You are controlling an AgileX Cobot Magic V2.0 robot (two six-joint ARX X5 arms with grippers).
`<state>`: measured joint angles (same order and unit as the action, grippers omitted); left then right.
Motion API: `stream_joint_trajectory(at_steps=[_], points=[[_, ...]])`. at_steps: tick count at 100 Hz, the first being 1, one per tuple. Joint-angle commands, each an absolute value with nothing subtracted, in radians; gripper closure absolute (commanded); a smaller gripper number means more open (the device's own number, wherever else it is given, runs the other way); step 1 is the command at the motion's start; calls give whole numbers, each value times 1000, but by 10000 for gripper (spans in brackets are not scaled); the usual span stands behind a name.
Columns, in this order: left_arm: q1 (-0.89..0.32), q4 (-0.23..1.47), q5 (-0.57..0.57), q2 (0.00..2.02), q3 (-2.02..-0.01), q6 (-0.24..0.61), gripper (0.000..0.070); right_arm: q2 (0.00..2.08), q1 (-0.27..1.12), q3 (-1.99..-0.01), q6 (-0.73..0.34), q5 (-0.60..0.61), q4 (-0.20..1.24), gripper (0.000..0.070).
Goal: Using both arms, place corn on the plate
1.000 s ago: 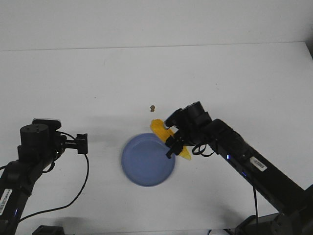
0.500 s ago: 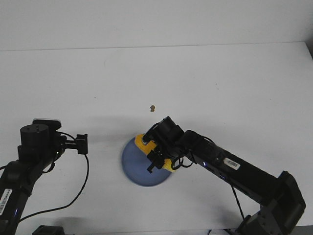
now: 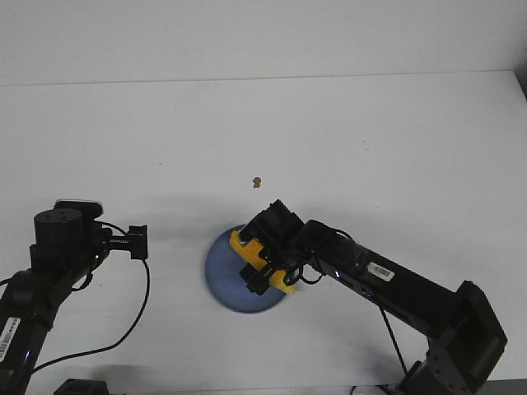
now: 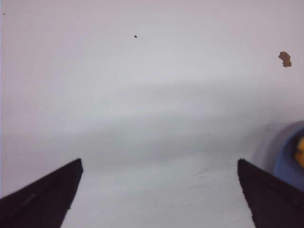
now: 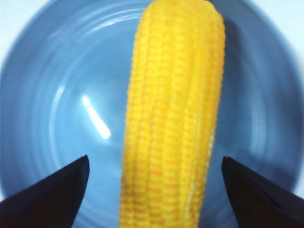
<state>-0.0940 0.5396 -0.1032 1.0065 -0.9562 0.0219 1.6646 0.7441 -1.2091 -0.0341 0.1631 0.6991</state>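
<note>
I read the corn (image 5: 171,118) as lying over the middle of the plate (image 5: 52,95). In the right wrist view it runs lengthwise between the 2 fingertips of the right gripper (image 3: 265,270), with blue plate visible on both sides of the cob.

1. Right gripper state: the jaws stand wide apart, with clear gaps between each fingertip and the cob. I judge it is not clamping the corn. Whether the cob rests fully on the plate floor I cannot tell.

2. Left gripper (image 4: 159,199) state: jaws spread wide, nothing between them, only bare table (image 4: 142,95) ahead. It sits well apart from the plate, whose rim just enters that view. A small brown crumb (image 3: 257,181) lies on the table beyond the plate.

3. Handling judgement: the cob looks stiff and light, and its round section may let it roll. The bumpy kernels should give the pads purchase. I would take hold across the thick mid-section, not the tapered end, where the fingers could slip off.
</note>
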Motion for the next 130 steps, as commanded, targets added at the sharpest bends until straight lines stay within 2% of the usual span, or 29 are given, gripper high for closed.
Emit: stream_joint_trajectory(at_steps=[1,26,56,77,103,130], points=[[-94,540,-104,1013,-965,30,29,1634,744,-1223,-46,142,696,114],[-94,553,-104,1012,-965,12,35,1429,624,-1223,-12,129,699,112],[-94,552,-104,1007,-965,16,34,1124,303,-1203,24,66,760,112],[-94,546,-104,943,-964,39,34,871,123,-1068,24,66,703,112],[-94,514,-104,743,-907,52,34,552,77,-823,15,26,628,112],[-94,479,-49,418,-675,101,35,306,77,-629,-26,-2,629,112]])
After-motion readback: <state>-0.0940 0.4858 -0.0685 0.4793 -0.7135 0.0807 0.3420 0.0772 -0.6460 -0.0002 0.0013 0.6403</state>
